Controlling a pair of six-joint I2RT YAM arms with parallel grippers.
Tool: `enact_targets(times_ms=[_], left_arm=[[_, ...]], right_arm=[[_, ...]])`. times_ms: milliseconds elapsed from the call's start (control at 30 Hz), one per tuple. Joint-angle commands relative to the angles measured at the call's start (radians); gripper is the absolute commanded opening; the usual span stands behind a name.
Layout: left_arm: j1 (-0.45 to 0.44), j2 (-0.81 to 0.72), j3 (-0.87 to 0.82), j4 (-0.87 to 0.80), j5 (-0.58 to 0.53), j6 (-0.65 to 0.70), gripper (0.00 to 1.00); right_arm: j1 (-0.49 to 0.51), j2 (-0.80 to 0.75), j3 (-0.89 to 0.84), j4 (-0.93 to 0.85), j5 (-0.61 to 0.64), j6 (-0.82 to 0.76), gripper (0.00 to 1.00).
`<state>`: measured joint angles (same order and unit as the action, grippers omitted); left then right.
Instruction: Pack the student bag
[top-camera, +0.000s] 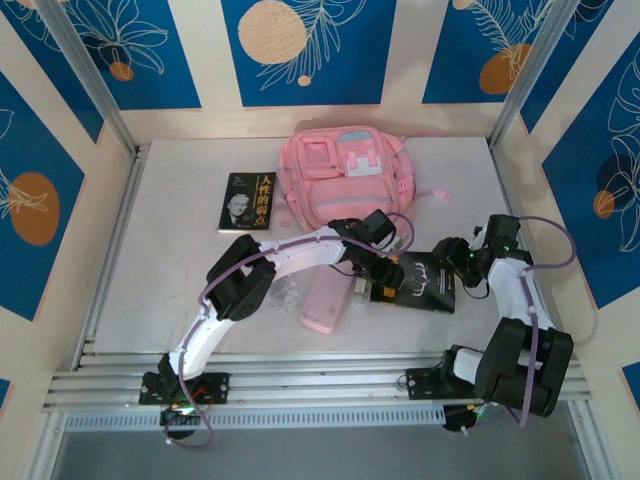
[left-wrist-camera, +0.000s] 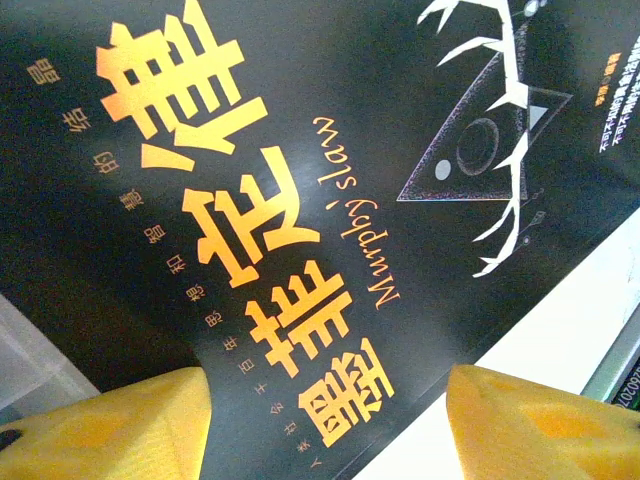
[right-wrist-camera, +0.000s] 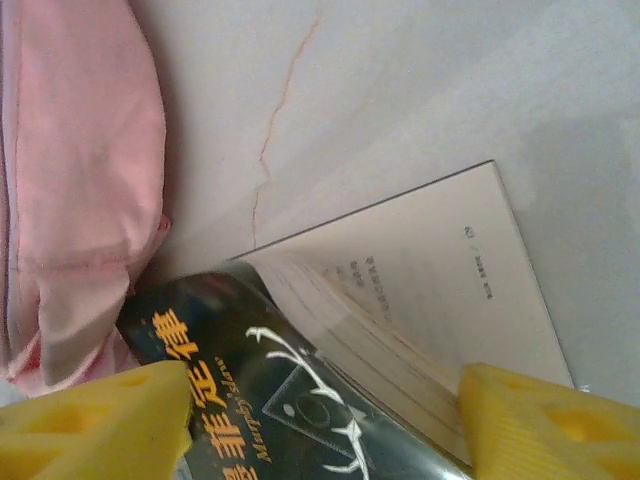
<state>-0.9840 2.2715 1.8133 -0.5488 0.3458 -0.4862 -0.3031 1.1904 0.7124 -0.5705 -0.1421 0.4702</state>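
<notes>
Both your left gripper (left-wrist-camera: 325, 430) and right gripper (right-wrist-camera: 325, 420) straddle the black book (top-camera: 418, 282), fingers half-spread, clamping nothing; close its splayed cover first, then pinch the spine; the bag (top-camera: 345, 175) lies just beyond.

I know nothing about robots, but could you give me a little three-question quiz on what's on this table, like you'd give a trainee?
1. True or false: the black book is already inside the pink backpack.
2. What colour is the flat pencil case beside the black book? A) pink B) green C) blue
3. How many books lie on the table?
Key: 1 false, it is outside, on the table nearer the arms. 2 A. 3 two.
</notes>
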Motion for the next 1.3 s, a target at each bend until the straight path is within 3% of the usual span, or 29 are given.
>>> enact_targets(times_ms=[0,300,400,467,567,800,1033,1133,1267], left_arm=[[0.008,0.051,0.007,-0.037,-0.024,0.029,0.64],[0.012,0.041,0.007,-0.039,-0.013,0.031,0.64],[0.013,0.031,0.008,-0.042,-0.005,0.035,0.64],[0.013,0.028,0.019,-0.051,0.001,0.041,0.65],[0.013,0.023,0.052,-0.070,0.019,0.052,0.66],[0.013,-0.019,0.078,-0.073,0.058,0.040,0.70],[0.011,-0.114,-0.015,0.007,0.100,-0.035,0.78],[0.011,-0.158,-0.097,0.119,0.118,-0.127,0.81],[0.011,-0.173,-0.219,0.362,0.143,-0.345,0.84]], right_arm=[[0.023,0.002,0.000,-0.055,-0.117,0.002,0.55],[0.056,0.046,-0.004,-0.043,-0.042,-0.015,0.33],[0.059,0.044,0.002,-0.052,-0.028,-0.015,0.19],[0.065,0.032,0.010,-0.079,-0.004,-0.008,0.16],[0.061,-0.009,0.019,-0.127,0.113,0.012,0.00],[-0.080,-0.133,-0.005,-0.137,0.211,0.051,0.00],[-0.225,-0.209,-0.018,-0.122,0.153,0.067,0.00],[-0.238,-0.213,-0.030,-0.117,0.114,0.081,0.00],[-0.240,-0.219,-0.055,-0.093,0.037,0.126,0.00]])
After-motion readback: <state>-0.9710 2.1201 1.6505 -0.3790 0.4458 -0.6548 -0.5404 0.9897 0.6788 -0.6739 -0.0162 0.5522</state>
